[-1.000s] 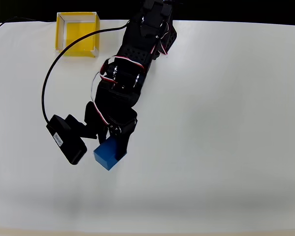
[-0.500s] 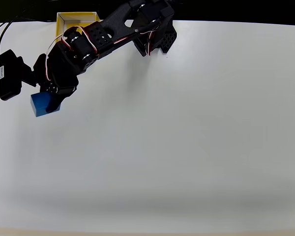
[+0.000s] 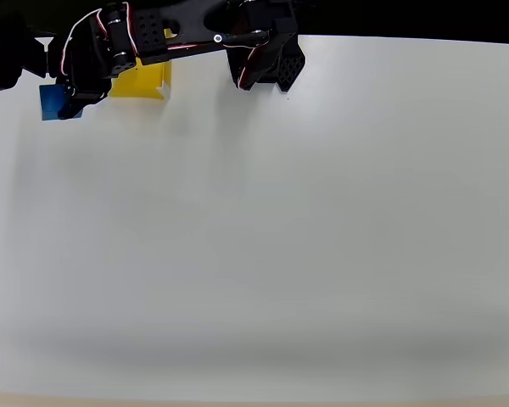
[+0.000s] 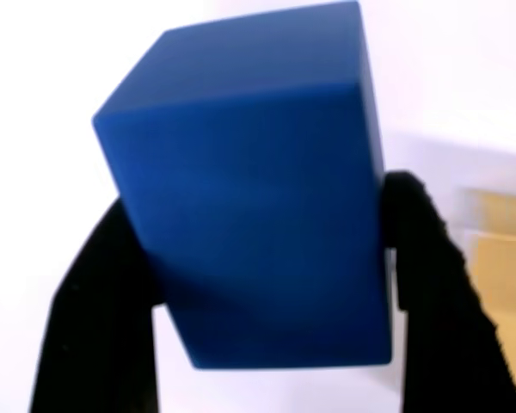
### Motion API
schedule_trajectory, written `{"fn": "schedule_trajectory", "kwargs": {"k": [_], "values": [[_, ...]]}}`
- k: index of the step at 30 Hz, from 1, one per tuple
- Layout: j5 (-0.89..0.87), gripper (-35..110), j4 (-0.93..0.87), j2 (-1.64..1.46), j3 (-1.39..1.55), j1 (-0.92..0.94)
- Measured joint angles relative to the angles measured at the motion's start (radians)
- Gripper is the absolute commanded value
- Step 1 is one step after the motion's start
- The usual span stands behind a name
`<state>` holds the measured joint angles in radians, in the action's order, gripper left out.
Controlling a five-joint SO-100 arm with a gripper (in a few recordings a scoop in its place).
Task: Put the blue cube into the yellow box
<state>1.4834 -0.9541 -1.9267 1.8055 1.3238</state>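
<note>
Here, the small matte bright-blue cube (image 4: pixel 249 189) is clamped between the two black fingers (image 4: pixel 99 318) of the gripper (image 3: pixel 68 100). In the overhead view, the cube (image 3: pixel 53 102) is seen at the white table's (image 3: pixel 280 237) upper left, just left of the square open-top yellow box (image 3: pixel 142 80), which is partly covered by the black arm (image 3: pixel 165 38).

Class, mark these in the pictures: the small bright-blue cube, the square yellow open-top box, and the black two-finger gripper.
blue cube (image 4: pixel 249 198), wrist view, on its large front face.
yellow box (image 3: pixel 144 80), overhead view, on its visible yellow wall below the arm.
gripper (image 4: pixel 267 284), wrist view, midway between the black fingers clamping the cube.
</note>
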Motion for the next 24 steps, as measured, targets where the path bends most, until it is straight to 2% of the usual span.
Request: {"fn": "schedule_trajectory", "kwargs": {"k": [14, 24], "values": [[0.081, 15, 0.097, -0.233, 0.310, 0.175], [0.100, 14, 0.120, -0.411, 0.540, 0.209]]}}
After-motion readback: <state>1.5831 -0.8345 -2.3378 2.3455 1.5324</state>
